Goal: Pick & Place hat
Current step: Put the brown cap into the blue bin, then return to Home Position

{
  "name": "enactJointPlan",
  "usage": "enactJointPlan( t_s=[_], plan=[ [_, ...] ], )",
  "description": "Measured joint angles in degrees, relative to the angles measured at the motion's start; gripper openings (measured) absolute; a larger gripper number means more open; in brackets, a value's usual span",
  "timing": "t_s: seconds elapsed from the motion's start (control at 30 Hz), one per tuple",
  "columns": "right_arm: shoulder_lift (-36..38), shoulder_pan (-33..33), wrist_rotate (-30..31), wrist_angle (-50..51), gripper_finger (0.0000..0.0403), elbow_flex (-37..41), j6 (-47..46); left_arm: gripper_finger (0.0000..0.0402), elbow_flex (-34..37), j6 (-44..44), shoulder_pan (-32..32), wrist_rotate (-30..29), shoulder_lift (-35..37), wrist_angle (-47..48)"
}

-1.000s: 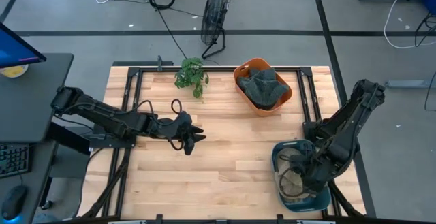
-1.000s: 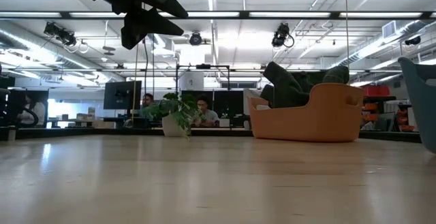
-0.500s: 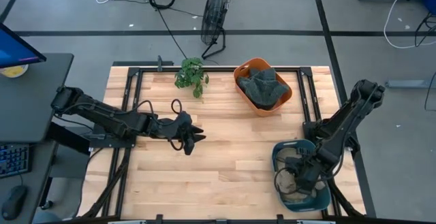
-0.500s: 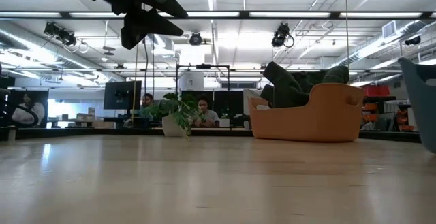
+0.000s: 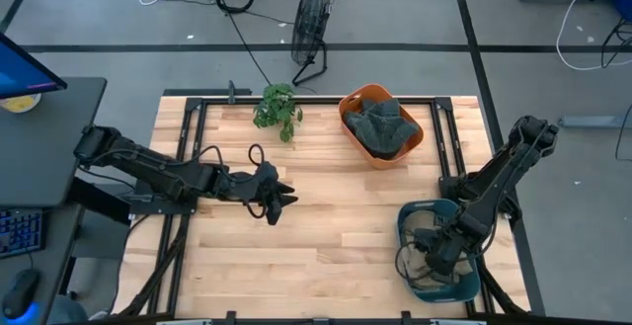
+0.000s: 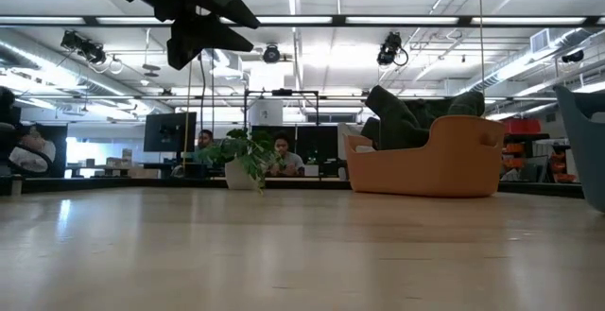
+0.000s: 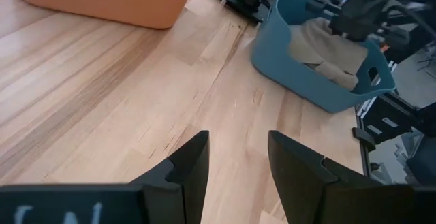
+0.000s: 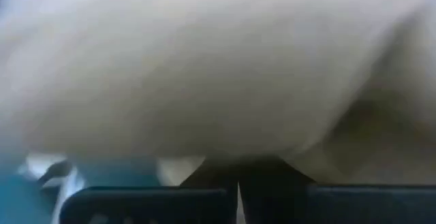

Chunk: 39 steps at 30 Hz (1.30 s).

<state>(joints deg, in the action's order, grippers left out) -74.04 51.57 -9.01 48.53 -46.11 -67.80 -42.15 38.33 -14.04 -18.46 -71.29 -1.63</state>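
The right gripper (image 5: 432,259) is down inside the blue bin (image 5: 407,218), pressed against the beige hat (image 7: 325,50); its grip probably closed, though I cannot tell. Next: lift clear.

My left end effector (image 5: 280,203) hangs above the middle of the table (image 5: 326,236), with bare wood open all around it and across to the near edge. Along the far edge two things stand in my way: the potted plant (image 5: 277,109) and, beside it, the orange basket (image 5: 381,124) heaped with dark cloth. At the near right corner the blue bin (image 5: 434,256) blocks passage; my right end effector (image 5: 434,257) is down inside it, pressed against the beige hat (image 7: 327,50), its walls close on every side.
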Motion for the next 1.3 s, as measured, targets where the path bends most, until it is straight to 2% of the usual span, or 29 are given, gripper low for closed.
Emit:
enactJointPlan(
  t_s=[0.1,0.23,0.37,0.43,0.53,0.77,0.93,1.13,1.3],
  plan=[
    [0.0,0.0,-0.4,3.4,0.0020,-4.2,0.8,0.0154,0.0,0.0,0.0,0.0,0.0,-0.2],
    [0.0,-0.6,1.0,12.7,0.0049,-11.5,0.3,0.0154,0.0,0.0,0.0,0.0,0.0,-1.0],
    [0.0,-2.1,1.5,20.7,0.0079,-20.1,5.9,0.0153,0.0,0.0,0.0,0.0,0.2,-3.5],
    [0.0,-3.1,4.3,23.0,0.0090,-24.4,9.8,0.0153,0.0,-0.1,0.0,0.0,1.0,-4.8],
    [0.0,-4.9,12.1,24.7,0.0099,-31.2,16.2,0.0153,0.0,-1.8,0.1,0.0,3.8,-5.0],
    [0.7,-11.4,23.1,24.4,0.0095,-44.7,34.3,0.0148,0.0,-13.2,0.1,-2.9,13.9,-3.4],
    [3.7,-18.6,24.5,22.4,0.0085,-46.5,43.3,0.0110,0.0,-21.6,0.1,-5.1,19.5,1.1],
    [8.7,-27.4,24.2,18.2,0.0075,-44.3,51.7,0.0020,0.0,-22.6,0.1,-5.7,26.2,10.8],
    [13.9,-34.6,17.4,6.8,0.0074,-36.8,59.9,0.0006,0.0,-22.6,0.1,-9.0,32.5,19.3]
  ],
)
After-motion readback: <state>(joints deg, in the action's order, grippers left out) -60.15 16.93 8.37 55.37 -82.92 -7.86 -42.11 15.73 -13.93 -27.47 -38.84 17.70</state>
